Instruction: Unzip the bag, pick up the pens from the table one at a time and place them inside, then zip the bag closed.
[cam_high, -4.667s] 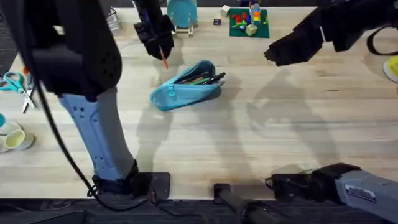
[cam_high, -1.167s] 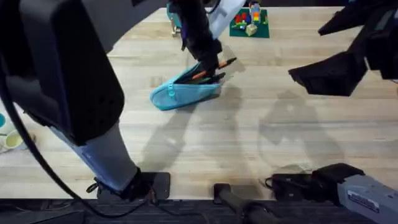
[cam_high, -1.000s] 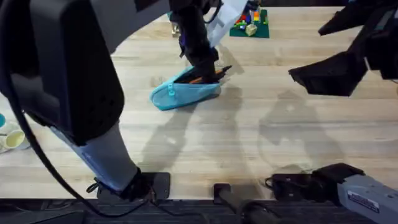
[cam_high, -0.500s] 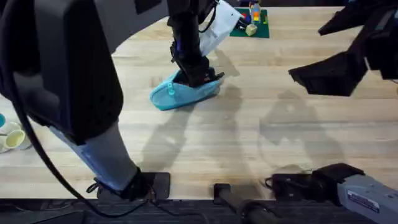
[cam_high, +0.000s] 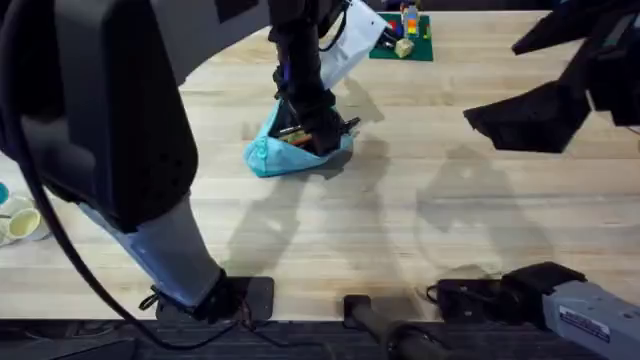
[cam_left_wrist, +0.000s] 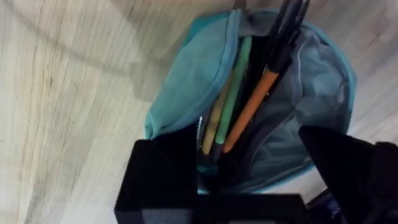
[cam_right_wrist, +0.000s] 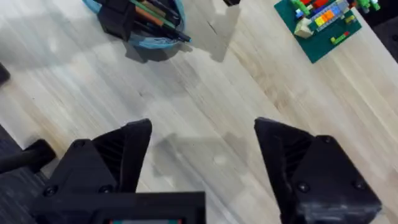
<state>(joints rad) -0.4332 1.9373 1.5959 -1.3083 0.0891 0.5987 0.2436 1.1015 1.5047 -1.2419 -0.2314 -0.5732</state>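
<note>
We find the bag (cam_high: 290, 150) at about 11 o'clock from the centre of the table (cam_high: 420, 230), its zipper open, with the left gripper (cam_left_wrist: 249, 180) spread wide across its mouth and gripping nothing; the orange pen (cam_left_wrist: 252, 109) lies inside. The right gripper (cam_right_wrist: 202, 162) hovers wide and empty, well apart toward 3 o'clock. We judge the risk to be snagging on withdrawal; a finger catching the fabric could drag the bag and spill the pens.

Black arms with pale grey-blue link shells, black cables, chunky matte-black angular claw fingers (cam_right_wrist: 311, 168).

Bright even light; soft arm shadows on the table (cam_high: 420, 230).
</note>
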